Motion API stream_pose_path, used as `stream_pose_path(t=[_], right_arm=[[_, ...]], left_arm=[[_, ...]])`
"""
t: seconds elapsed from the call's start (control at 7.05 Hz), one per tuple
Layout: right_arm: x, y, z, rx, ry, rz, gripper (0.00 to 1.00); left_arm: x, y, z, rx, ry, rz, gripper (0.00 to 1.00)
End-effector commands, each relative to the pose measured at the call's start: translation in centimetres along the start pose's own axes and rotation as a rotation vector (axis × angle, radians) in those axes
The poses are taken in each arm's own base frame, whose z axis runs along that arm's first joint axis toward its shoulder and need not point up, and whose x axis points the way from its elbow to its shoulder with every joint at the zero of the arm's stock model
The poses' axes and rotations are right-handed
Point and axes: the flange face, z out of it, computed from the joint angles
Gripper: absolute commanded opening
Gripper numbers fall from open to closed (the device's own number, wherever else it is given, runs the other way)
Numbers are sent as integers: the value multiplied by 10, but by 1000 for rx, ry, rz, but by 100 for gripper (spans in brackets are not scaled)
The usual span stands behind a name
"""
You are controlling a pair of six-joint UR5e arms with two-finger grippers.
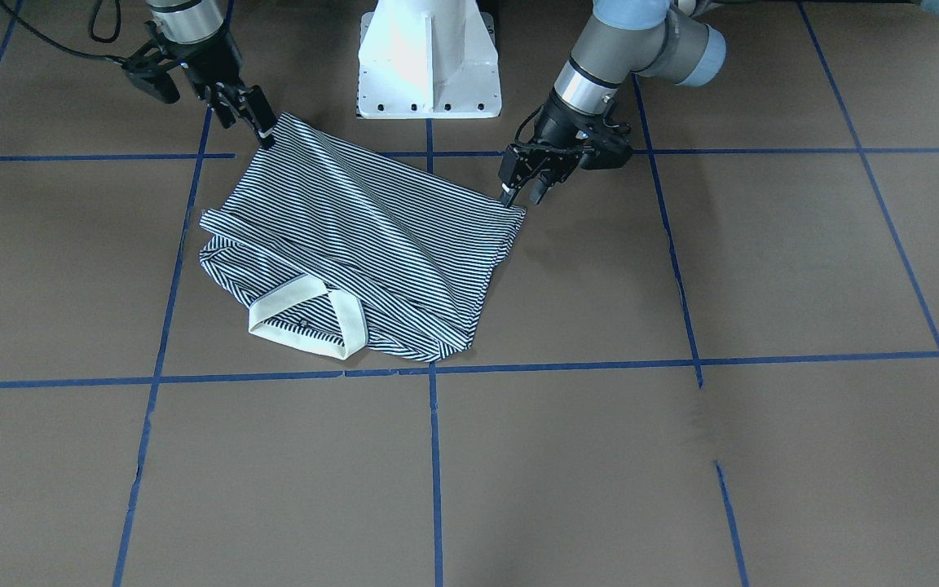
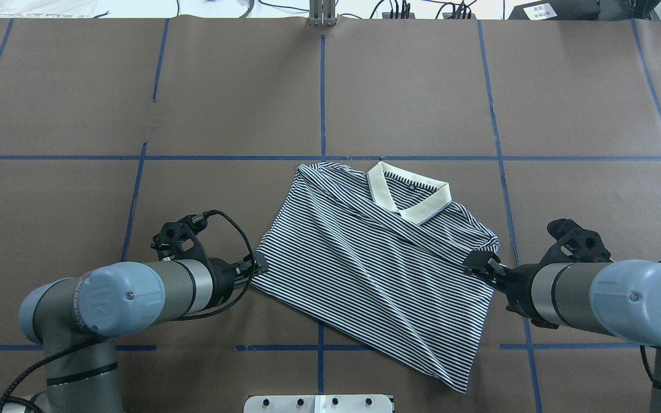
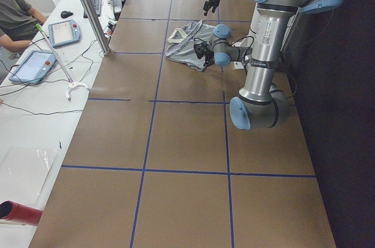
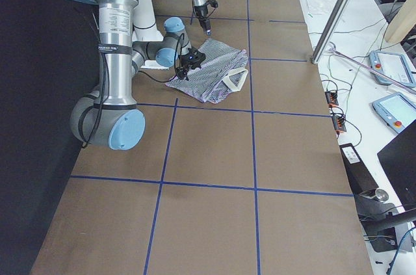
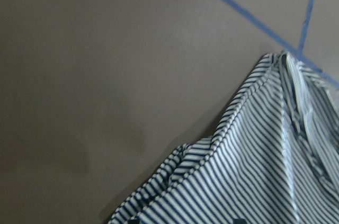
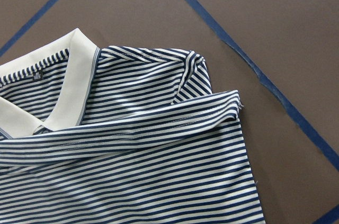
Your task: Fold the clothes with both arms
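Currently I log:
1. One striped polo shirt [image 2: 376,258], partly folded, on the table [image 2: 135,115], cream collar [image 2: 408,198] far from the robot.
2. Two grippers: left gripper [image 2: 257,265] fingers closing above one shirt corner; right gripper [image 2: 479,267] fingers open above the opposite edge.

The table [image 1: 804,261] is covered in matte brown paper, divided into large rectangles by thin blue tape lines [image 1: 434,473]. A white box-shaped pedestal [image 1: 429,61] is seen at the table's robot side. Beside the long edge, a white bench [image 3: 35,119] is set, on which two grey-framed handheld tablets [image 3: 63,32], a black keyboard [image 3: 95,2] and loose cables are laid. An angled silver metal post [image 3: 91,10] is mounted there. A seated person's sleeve [image 3: 14,16] is visible. Even, bright lighting is noted.
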Motion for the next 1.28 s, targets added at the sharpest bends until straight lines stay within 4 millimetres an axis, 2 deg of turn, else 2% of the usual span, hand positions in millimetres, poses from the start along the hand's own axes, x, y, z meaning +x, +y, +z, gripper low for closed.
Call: stream_pose_path(t=[0.0,0.14,0.43,0.57,0.71,1.13], right_arm=[[0,-7,3,17,2,-8,100],[2,-9,10,24,15,-7,100],[0,-10,10,26,12,-5,100],[-1,-25,10,50,10,1,100],[-2,-29,10,58,10,-20,100],[-3,-28,11,56,8,-20,100]], left_arm=[[6,14,9,22,-79,18,64],[3,14,11,28,-93,22,63],[0,12,18,38,-108,28,63],[0,9,20,58,-107,29,61],[0,8,20,60,-106,42,60],[-3,9,26,62,-118,44,59]])
